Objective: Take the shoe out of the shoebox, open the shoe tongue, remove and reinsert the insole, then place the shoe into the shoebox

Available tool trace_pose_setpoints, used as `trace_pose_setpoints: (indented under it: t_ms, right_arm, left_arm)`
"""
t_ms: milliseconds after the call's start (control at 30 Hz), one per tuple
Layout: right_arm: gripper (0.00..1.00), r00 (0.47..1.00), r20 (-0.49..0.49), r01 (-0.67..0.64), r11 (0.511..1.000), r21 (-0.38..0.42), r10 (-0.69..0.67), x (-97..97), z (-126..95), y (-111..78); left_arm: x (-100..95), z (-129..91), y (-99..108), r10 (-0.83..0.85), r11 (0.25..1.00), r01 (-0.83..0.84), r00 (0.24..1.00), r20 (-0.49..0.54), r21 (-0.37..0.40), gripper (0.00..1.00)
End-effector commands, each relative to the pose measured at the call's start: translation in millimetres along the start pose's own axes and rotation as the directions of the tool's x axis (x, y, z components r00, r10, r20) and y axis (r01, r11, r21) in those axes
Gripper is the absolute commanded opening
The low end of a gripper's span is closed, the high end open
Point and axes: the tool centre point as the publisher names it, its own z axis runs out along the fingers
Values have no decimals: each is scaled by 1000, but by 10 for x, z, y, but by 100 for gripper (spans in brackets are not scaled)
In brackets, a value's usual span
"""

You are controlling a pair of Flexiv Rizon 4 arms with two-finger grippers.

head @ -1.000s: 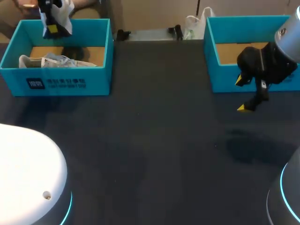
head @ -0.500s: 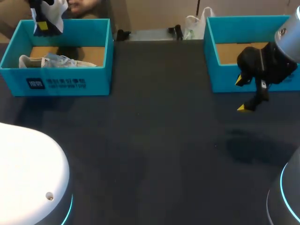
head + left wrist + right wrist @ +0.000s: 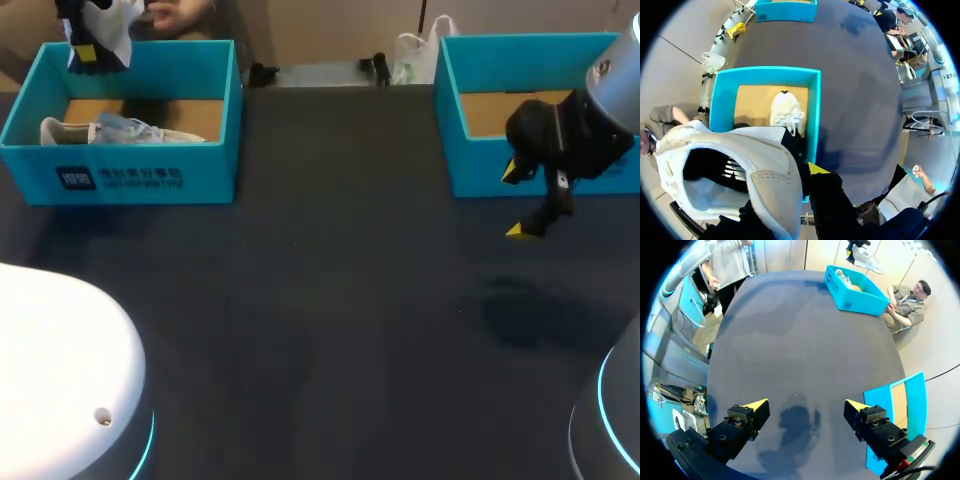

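Head view: at the upper left of the frame, the left gripper [image 3: 85,50] clamps a white low-cut shoe [image 3: 118,22] by its collar above the turquoise shoebox [image 3: 140,175], where a second white shoe [image 3: 120,130] lies on the cardboard floor. At right, the right gripper [image 3: 517,200] hangs, fingers wide apart, before another turquoise box [image 3: 480,165].

A white shoe [image 3: 757,167] is up in the air in the left gripper [image 3: 86,53], above the far left corner of the left shoebox [image 3: 130,165], its dark opening turned toward the wrist. That open turquoise box, with a brown cardboard floor, still holds a second white shoe [image 3: 120,130] standing on its sole. A matching turquoise shoebox [image 3: 500,165] stands open at the table's far right.
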Motion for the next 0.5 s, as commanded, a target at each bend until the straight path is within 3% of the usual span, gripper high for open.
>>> trace_pose_setpoints:
  t_ms: [33, 500]
  right_arm:
    - [100, 1000, 2, 0, 1000, 1, 0, 5, 10, -5]
    - [100, 1000, 2, 0, 1000, 1, 0, 5, 10, -5]
  left_arm:
    - [-212, 97, 187, -18, 1000, 18, 1000, 2, 22, 0]
    - [-777, 340, 612, -27, 999, 26, 999, 42, 34, 0]
